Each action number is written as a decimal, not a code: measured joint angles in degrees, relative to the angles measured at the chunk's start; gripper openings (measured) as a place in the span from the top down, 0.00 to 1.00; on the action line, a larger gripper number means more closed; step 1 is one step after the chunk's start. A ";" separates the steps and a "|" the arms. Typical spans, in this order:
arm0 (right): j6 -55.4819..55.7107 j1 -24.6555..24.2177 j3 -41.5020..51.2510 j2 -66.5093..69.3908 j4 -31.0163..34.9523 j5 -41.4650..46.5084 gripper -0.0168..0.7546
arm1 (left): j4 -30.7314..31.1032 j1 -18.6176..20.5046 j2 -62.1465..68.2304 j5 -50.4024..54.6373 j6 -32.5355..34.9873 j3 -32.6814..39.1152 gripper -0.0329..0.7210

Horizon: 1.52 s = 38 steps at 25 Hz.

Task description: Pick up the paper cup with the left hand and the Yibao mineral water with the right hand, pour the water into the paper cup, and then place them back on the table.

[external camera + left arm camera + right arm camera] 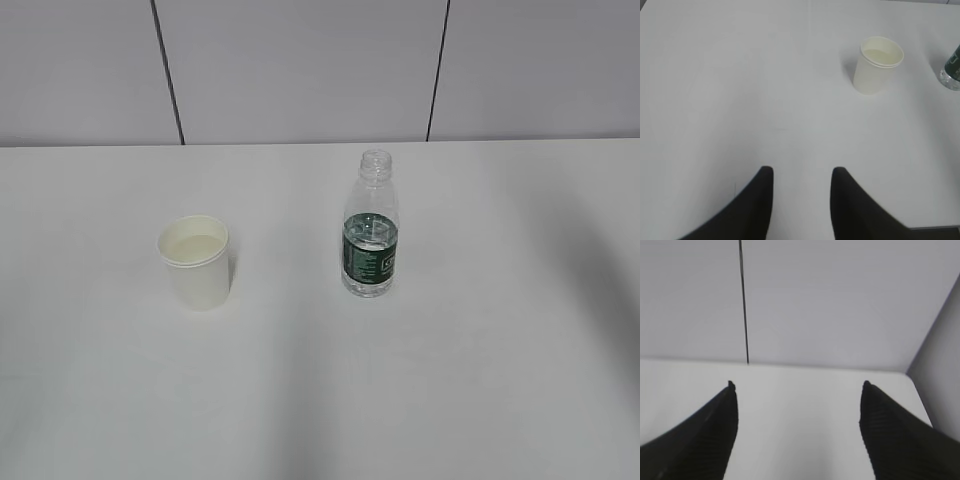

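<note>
The white paper cup point(196, 262) stands upright on the white table point(320, 400), left of centre. The Yibao mineral water bottle point(371, 226), clear with a dark green label and no cap, stands upright to its right. Neither arm shows in the exterior view. In the left wrist view my left gripper point(802, 172) is open and empty above the bare table, with the cup point(877, 64) far ahead to the right and the bottle's base point(952, 72) at the right edge. In the right wrist view my right gripper point(797, 386) is open wide and empty; neither cup nor bottle shows there.
A grey panelled wall point(300, 70) with dark seams runs behind the table's far edge. In the right wrist view the table's far right corner point(907, 377) meets the wall. Bare tabletop lies in front of the cup and bottle.
</note>
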 joint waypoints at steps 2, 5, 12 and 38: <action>-6.69 1.45 -0.01 -0.67 6.29 7.15 0.21 | 0.00 0.00 0.00 0.00 0.00 0.00 0.63; -16.98 2.74 -0.01 -2.59 14.62 15.55 0.21 | 0.00 0.00 0.00 0.00 0.00 0.00 0.63; -35.97 3.25 -0.01 -8.02 30.55 33.91 0.21 | 0.00 0.00 0.00 0.00 0.00 0.00 0.64; -37.46 2.18 8.06 -23.70 32.62 58.18 0.21 | 0.00 0.00 0.00 0.00 -0.02 0.00 0.64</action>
